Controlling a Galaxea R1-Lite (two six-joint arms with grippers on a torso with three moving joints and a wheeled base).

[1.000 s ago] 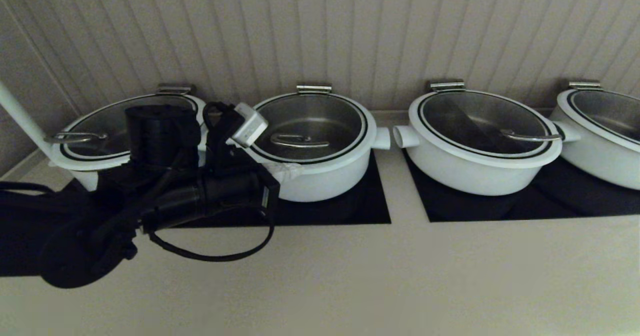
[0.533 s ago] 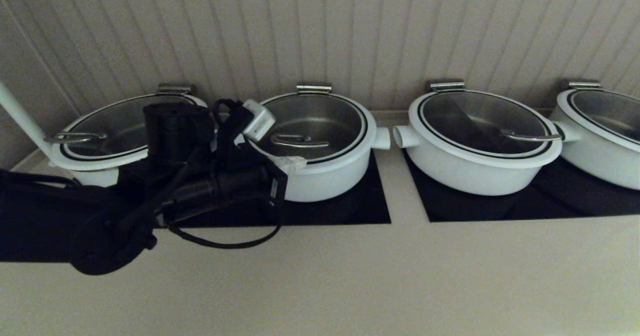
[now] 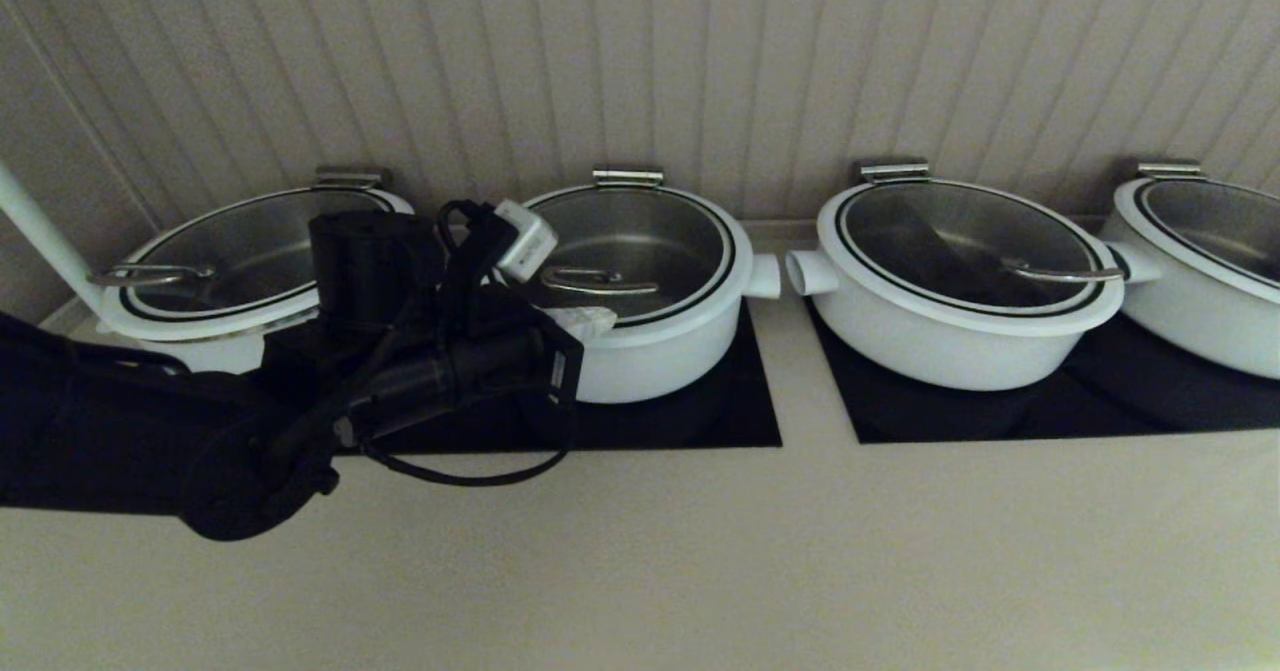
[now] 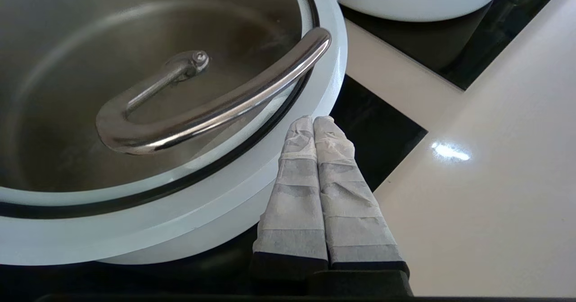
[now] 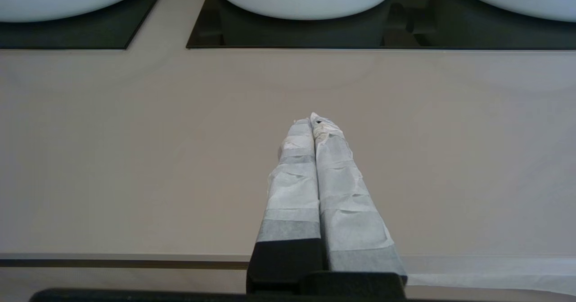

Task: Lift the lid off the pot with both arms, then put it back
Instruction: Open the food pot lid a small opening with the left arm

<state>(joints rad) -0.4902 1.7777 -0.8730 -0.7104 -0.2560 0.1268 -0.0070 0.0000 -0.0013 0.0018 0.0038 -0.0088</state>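
Note:
The pot [image 3: 650,351] is the white round one, second from the left in the head view. Its glass lid [image 3: 625,241] with white rim sits on it, the curved steel handle [image 3: 595,281] near the front edge. The lid also shows in the left wrist view [image 4: 148,189] with its handle [image 4: 211,113]. My left gripper [image 3: 590,323] is shut and empty, its taped tips [image 4: 313,122] at the front-left rim of the lid. My right gripper [image 5: 312,119] is shut and empty over the bare counter, out of the head view.
Three more white pots with lids stand in the row: one on the left [image 3: 220,261], two on the right [image 3: 960,291] [image 3: 1200,261]. They sit on black cooktop panels [image 3: 720,411]. A beige counter [image 3: 800,551] runs in front, a ribbed wall behind.
My left arm has moved right and forward, bringing its shut gripper up to the pot's front-left rim. The lid and the pots have not moved.

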